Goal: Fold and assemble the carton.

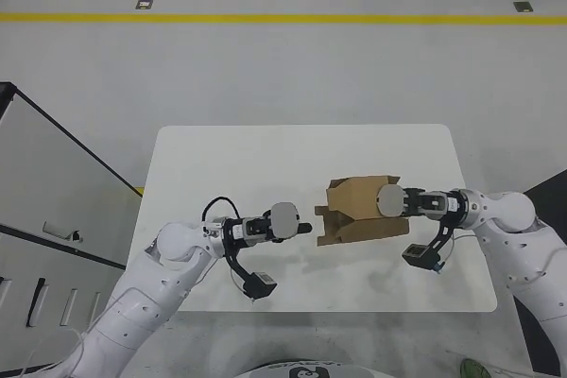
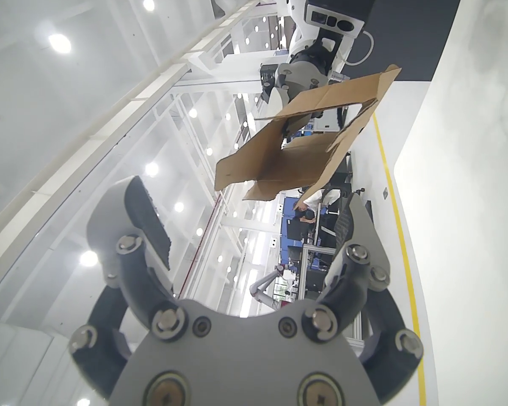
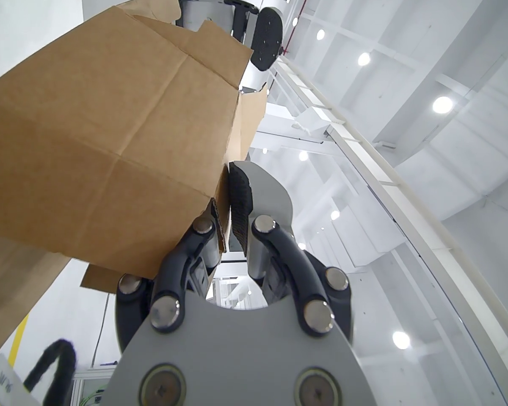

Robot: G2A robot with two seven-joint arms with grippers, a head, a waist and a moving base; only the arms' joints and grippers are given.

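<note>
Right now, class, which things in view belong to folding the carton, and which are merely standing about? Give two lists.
Belongs to the job:
carton
right gripper, shut on the carton's wall
left gripper, open, apart from the carton

Merely standing about:
white table
grey cabinet
yellow floor line

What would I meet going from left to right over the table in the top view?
The left arm's wrist camera → left gripper, jaws open → carton → right arm's wrist camera.
</note>
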